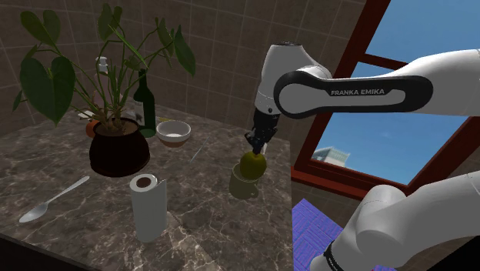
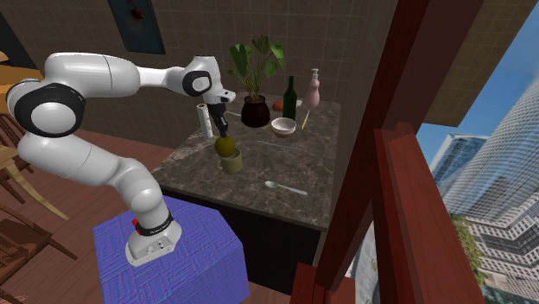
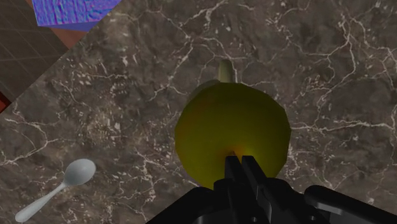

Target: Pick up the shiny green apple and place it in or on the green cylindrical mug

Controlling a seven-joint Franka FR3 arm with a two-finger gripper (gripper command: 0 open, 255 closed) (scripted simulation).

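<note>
Hanging straight over the mug (image 1: 241,187), the gripper (image 1: 258,145) has its fingers pinched almost together on the top of the yellow-green apple (image 1: 252,164). The apple rests in the mug's mouth, near the edge of the dark marble counter (image 1: 201,225), right of a paper towel roll (image 1: 146,206).

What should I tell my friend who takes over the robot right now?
Jaws: shut on the top of the apple.
Apple: yellow-green, right at the mouth of the mug. I cannot tell if it rests on the rim yet.
Mug: upright on the marble counter, near the edge closest to the arm.
Done: apple grasped and brought to the mug.
Left: probably ease it down until it sits, open the jaws, then lift straight up.
</note>
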